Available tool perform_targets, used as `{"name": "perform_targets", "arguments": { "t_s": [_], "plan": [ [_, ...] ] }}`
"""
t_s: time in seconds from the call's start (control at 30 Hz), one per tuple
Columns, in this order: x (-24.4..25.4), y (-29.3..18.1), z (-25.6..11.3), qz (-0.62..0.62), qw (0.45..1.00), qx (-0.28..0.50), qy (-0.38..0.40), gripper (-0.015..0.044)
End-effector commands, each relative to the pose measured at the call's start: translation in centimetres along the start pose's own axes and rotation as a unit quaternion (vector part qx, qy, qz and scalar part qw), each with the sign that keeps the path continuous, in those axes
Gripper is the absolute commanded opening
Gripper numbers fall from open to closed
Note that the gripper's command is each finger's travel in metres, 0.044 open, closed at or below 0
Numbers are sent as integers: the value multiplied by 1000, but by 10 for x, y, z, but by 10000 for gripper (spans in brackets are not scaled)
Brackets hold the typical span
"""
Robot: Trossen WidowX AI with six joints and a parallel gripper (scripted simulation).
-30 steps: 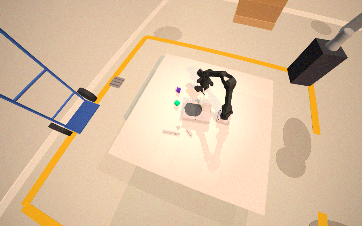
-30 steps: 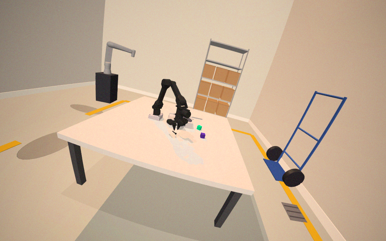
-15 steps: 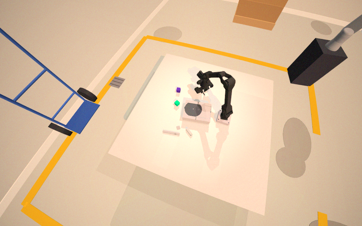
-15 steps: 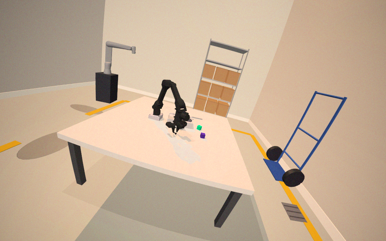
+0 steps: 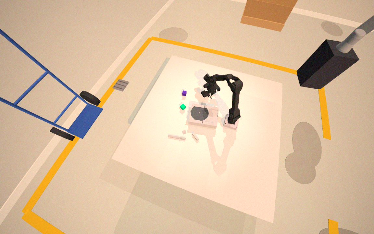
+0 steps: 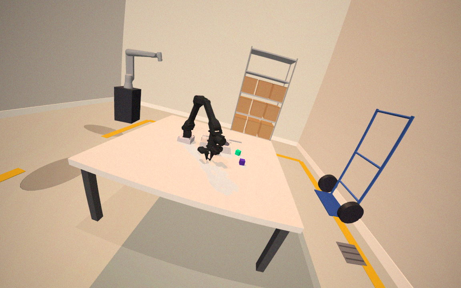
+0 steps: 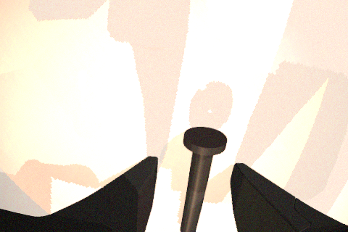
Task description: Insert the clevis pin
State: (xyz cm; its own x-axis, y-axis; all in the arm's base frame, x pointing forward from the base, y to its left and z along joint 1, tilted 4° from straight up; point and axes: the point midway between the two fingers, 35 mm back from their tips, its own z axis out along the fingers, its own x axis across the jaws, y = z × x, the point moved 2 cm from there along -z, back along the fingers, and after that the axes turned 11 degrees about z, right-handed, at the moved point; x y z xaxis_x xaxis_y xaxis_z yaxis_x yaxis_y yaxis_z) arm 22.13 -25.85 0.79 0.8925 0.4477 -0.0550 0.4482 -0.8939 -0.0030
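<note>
Presently held: nothing; black parallel-jaw gripper (image 5: 209,97) (image 6: 209,159) (image 7: 196,170) part-open, visible space on both sides of the shank.
Pin, place: dark steel clevis pin with round flat head (image 7: 197,177), between the spread fingers in the wrist view; outside the tray, judging by the gripper's position beyond the tray edge in the top view.
Finger placement: one on each side of the shank, below the head; probably chosen to grip the shank and leave the head free to seat on the disc.
Pin, direction: head towards the middle of the wrist view, with outer face and part of the rim visible; shank running down and slightly left, tip out of frame.
Long axis: roughly along the gap between the fingers, not across it; true tilt against the table impossible to tell.
Disc: wide, thin dark-grey aluminium disc (image 5: 195,114), lying on the pale rimmed steel tray (image 5: 202,124), apparently flat, small pale spot at its middle, probably the hole; likely left so for a pin lowered from above.
Green cube (image 5: 182,106) (image 6: 237,152) and purple cube (image 5: 184,93) (image 6: 241,161): on the table, apart from the gripper; no evident part in the job.
Progress: before insertion; likely next, closing squarely on the shank, then lifting and aligning tip-down.
Risk: pin twisting or slipping if pinched off-centre.
</note>
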Motion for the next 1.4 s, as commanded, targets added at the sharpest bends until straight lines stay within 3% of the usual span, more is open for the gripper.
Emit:
{"name": "perform_targets", "arguments": {
  "t_s": [0.0,0.13,0.27,0.57,1.37],
  "plan": [
    [-1,0,1,-3,1000,-1,-2,134],
    [-1,0,1,-3,1000,-1,-2,29],
    [-1,0,1,-3,1000,-1,-2,2],
    [-1,1,0,-2,1000,-1,-2,0],
    [0,1,-70,0,1000,-2,-1,0]
  ]
}}
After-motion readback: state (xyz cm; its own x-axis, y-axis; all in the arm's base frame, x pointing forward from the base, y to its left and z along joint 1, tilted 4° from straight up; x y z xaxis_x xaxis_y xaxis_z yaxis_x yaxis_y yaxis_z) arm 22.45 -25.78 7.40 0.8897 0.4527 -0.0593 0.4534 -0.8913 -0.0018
